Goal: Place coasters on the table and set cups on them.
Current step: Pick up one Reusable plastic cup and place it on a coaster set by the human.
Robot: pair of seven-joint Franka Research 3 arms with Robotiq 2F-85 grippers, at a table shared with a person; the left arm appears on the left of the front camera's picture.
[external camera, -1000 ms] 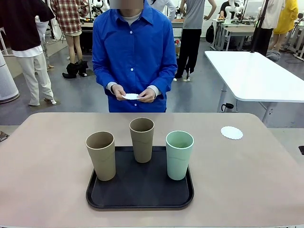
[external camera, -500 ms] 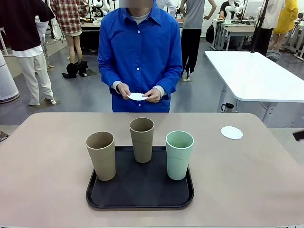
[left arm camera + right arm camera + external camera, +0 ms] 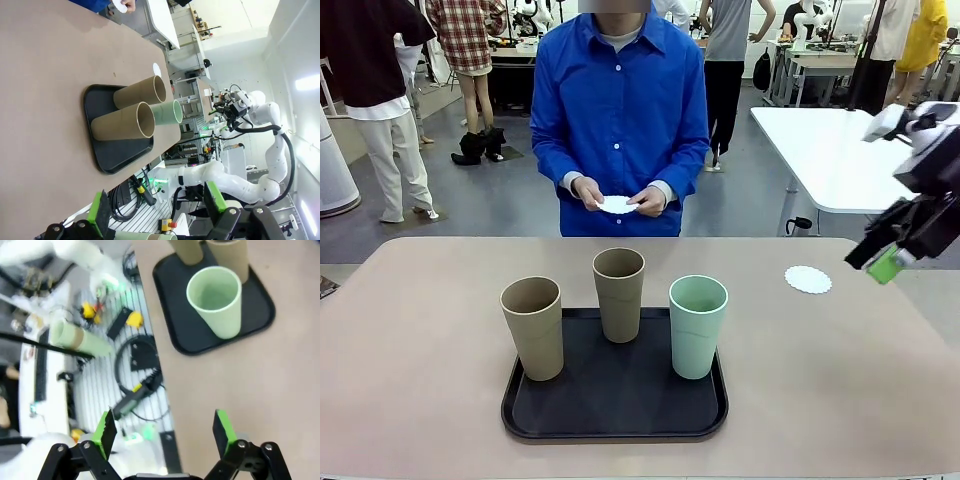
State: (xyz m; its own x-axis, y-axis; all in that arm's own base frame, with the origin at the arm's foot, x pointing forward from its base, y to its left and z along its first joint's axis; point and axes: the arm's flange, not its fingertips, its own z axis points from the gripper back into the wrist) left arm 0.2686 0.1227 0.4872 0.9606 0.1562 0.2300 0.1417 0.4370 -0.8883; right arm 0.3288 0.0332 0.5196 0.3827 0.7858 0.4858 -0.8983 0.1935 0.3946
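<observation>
Two tan cups (image 3: 532,325) (image 3: 619,293) and a mint green cup (image 3: 698,325) stand upright on a black tray (image 3: 615,415) on the table (image 3: 420,340). One lacy white coaster (image 3: 808,279) lies on the table at the far right. The person's hands hold another coaster (image 3: 617,204) beyond the far edge. My right gripper (image 3: 882,260) hovers above the right edge, past the lying coaster, and is open and empty (image 3: 165,430), with the mint cup (image 3: 217,300) ahead of it. My left gripper (image 3: 157,210) is open and empty, off the table, well away from the cups (image 3: 127,122).
A white rectangular table (image 3: 850,150) stands behind at the right. The person in a blue shirt (image 3: 620,110) stands at the far side. Bare tabletop lies left, right and in front of the tray. Cables and equipment (image 3: 135,355) lie below the table edge.
My right arm has come into the front view from the right, above the table's right edge. The person has shifted slightly right with the coaster in hand. The cups have not moved.
</observation>
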